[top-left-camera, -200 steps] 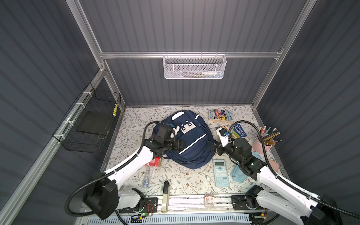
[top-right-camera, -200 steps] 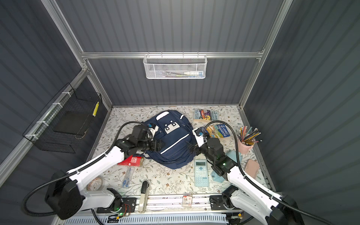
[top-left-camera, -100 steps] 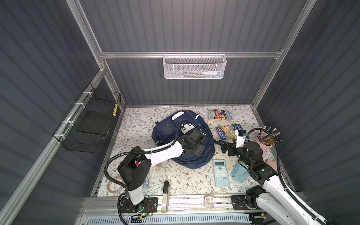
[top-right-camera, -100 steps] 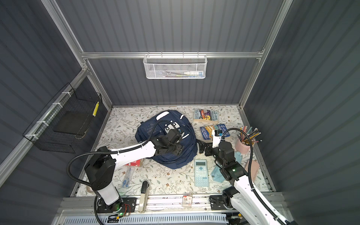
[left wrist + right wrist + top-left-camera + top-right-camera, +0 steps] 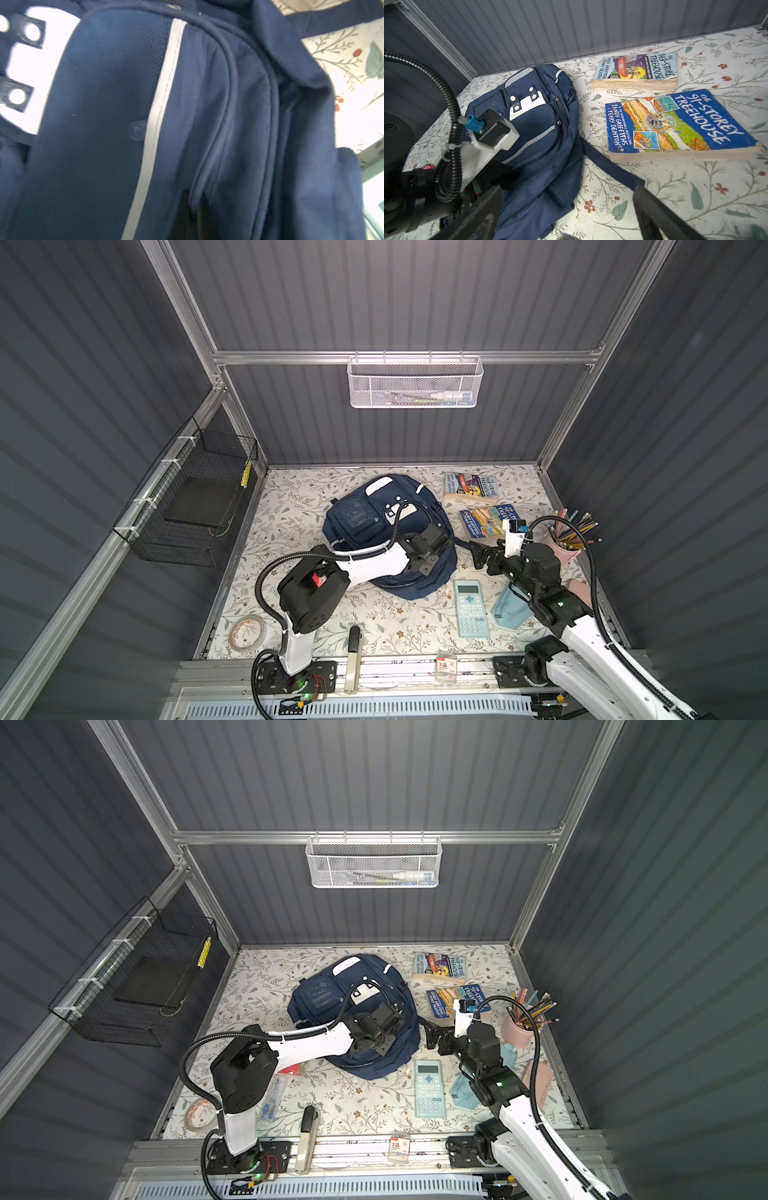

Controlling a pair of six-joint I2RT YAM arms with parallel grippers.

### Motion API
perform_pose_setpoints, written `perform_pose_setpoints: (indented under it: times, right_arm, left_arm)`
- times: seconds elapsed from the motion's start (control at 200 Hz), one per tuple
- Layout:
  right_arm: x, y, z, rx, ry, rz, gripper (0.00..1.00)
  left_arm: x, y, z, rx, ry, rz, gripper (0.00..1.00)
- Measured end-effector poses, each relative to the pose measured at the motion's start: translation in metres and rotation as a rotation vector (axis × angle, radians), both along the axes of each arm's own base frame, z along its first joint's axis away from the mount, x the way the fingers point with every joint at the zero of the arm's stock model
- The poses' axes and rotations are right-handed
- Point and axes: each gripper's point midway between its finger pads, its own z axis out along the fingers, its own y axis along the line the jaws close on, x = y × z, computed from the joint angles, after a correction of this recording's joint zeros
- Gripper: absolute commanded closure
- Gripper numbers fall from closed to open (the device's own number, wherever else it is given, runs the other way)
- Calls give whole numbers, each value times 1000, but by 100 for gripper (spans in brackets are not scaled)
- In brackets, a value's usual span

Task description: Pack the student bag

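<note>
Floral tabletop [image 5: 291,497], grey-walled cell.

Left gripper [image 5: 194,209]: jaws pressed together. In its wrist view a piped ridge of the student bag [image 5: 365,518] runs between the two dark fingers [image 5: 182,214], so I read a pinch on bag fabric. I cannot tell whether that is seam or zip pull. A second ago this gripper stood spread at the opposite side of the bag. It has since crossed over the bag and closed.

Right gripper [image 5: 477,556]: spread wide, holding nothing, near the pinched side of the bag but apart from it. A second ago it sat close against that edge, and it has backed off since.

Student bag: flat on the tabletop, front pockets up, no compartment visibly open.

Beside the bag, all on the pinched side: two Treehouse books [image 5: 675,124], calculator [image 5: 469,608], light-blue pouch [image 5: 511,608]. None is inside.

Reading: packing not begun. My judgement is that the fresh pinch prepares an opening, with the right arm free to load.
</note>
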Motion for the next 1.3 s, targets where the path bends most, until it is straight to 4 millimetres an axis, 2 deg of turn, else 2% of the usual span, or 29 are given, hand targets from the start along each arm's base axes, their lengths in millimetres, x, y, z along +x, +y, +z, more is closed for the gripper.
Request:
perform_pose_setpoints:
  times: [0.12, 0.35, 0.445, 0.55, 0.66, 0.755, 0.84, 0.911, 1.086, 1.221, 1.301]
  right_arm:
    - [-1, 1, -2, -1, 9, 8, 1]
    - [-5, 2, -25, -12, 108, 15, 1]
    - [-4, -8, -36, 13, 170, -62, 1]
    - [4, -29, -44, 83, 251, -199, 1]
    - [17, -54, -53, 239, 339, -378, 1]
    - [29, -69, -70, 391, 421, -513, 1]
    - [38, -72, -86, 481, 495, -596, 1]
    - [49, -72, -91, 523, 533, -643, 1]
    - [82, -78, -79, 561, 550, -740, 1]
    - [98, -87, -63, 548, 537, -806, 1]
    - [106, -90, -61, 542, 547, -827, 1]
  left_arm:
    - [-1, 5, 21, -32, 0, 1, 100]
    - [8, 23, 86, -183, 8, 15, 100]
    - [13, 33, 104, -243, 15, 24, 100]
    - [19, 41, 117, -305, 33, 31, 100]
    - [20, 42, 120, -339, 54, 33, 100]
    - [18, 38, 119, -365, 79, 29, 100]
    - [16, 34, 118, -386, 95, 27, 100]
    - [15, 32, 116, -400, 106, 27, 100]
    - [13, 30, 113, -416, 118, 22, 100]
    - [13, 28, 112, -430, 120, 23, 100]
    - [13, 27, 112, -436, 119, 24, 100]
